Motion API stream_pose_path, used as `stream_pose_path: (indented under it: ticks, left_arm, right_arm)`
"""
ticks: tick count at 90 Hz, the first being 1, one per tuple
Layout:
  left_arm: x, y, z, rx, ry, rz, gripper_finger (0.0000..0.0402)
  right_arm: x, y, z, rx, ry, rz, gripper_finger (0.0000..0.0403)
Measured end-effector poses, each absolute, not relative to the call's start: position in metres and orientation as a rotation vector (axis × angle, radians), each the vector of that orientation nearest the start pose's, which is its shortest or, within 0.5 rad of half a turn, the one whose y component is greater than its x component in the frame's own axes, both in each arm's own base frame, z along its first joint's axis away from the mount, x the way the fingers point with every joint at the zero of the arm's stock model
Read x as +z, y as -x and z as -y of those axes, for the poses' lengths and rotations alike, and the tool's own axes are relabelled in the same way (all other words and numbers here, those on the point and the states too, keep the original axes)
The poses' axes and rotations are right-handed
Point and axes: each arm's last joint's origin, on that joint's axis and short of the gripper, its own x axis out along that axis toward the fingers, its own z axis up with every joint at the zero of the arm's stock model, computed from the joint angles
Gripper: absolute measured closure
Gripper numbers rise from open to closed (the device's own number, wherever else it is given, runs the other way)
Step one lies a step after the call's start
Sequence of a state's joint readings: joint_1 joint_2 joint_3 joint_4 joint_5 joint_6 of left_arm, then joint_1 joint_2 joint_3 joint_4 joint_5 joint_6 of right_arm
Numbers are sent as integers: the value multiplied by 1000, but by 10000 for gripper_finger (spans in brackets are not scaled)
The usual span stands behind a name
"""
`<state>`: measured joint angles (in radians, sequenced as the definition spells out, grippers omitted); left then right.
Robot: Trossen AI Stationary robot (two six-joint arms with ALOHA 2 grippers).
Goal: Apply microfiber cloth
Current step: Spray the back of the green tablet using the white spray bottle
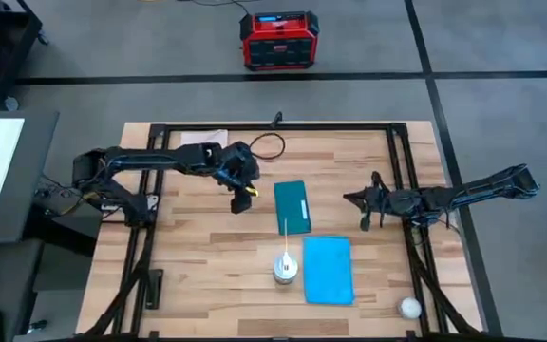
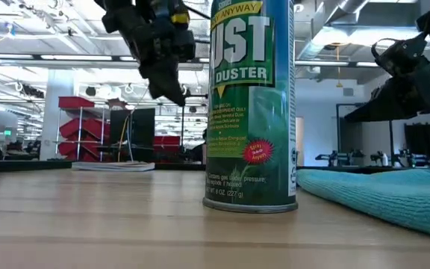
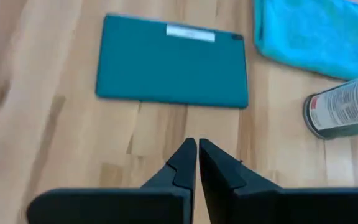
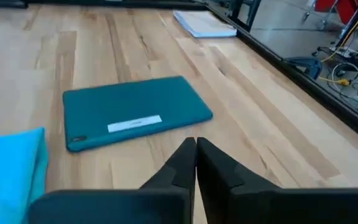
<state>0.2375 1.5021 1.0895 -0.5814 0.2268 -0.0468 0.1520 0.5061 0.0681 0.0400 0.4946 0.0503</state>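
i see the cloth lying flat on the table, toward five o'clock from the table's middle, its upper edge just beside the lower edge of the teal tablet. a spray can stands upright just beside the cloth's nine o'clock edge. my left pincer hovers at nine o'clock of the tablet, fingers pressed together and holding nothing. my right pincer hangs at three o'clock of the tablet, also closed and empty. a white ball sits near the table's five o'clock corner.
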Motion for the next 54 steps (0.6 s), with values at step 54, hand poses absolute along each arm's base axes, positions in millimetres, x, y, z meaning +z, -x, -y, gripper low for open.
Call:
stream_pose_path:
  ticks: [54]
  left_arm:
    - [220,-230,-46,43,330,-574,402]
  right_arm:
    - [146,-125,-6,-339,52,-364,403]
